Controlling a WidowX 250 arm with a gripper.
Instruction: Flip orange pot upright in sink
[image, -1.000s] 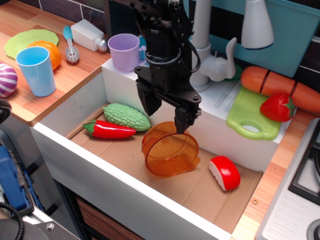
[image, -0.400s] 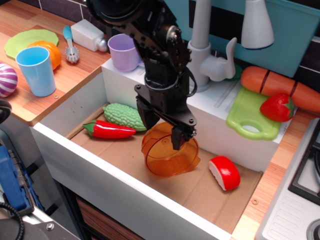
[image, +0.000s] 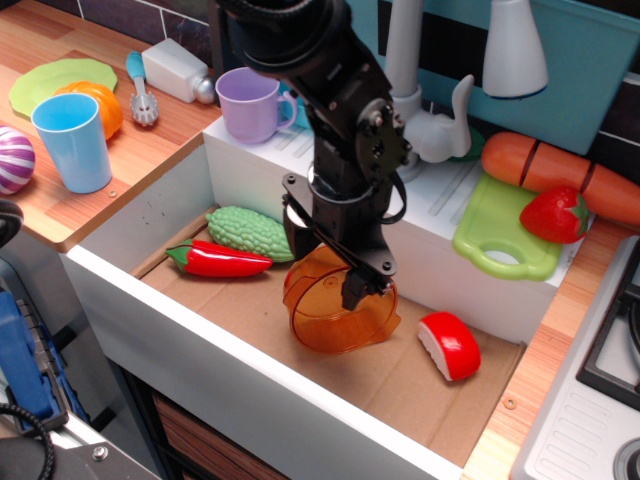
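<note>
The translucent orange pot (image: 338, 318) lies tilted on its side on the brown floor of the white sink (image: 180, 300), mouth facing the camera and slightly to the right. My black gripper (image: 325, 268) hangs straight down over the pot's upper rim. Its fingers are spread, one finger (image: 353, 290) low against the rim and the other (image: 297, 235) at the pot's back left edge. The fingertips are partly hidden behind the pot wall, and they do not look clamped on it.
In the sink lie a green bumpy gourd (image: 252, 232), a red chilli pepper (image: 218, 260) and a red-and-white food piece (image: 450, 344). The grey faucet (image: 420, 110) stands behind my arm. A purple cup (image: 250, 102), blue cup (image: 72, 140) and green tray (image: 505, 230) stand around the sink.
My gripper has come down and slightly right, from above the pot's rim to straddling the rim. The pot has hardly moved.
</note>
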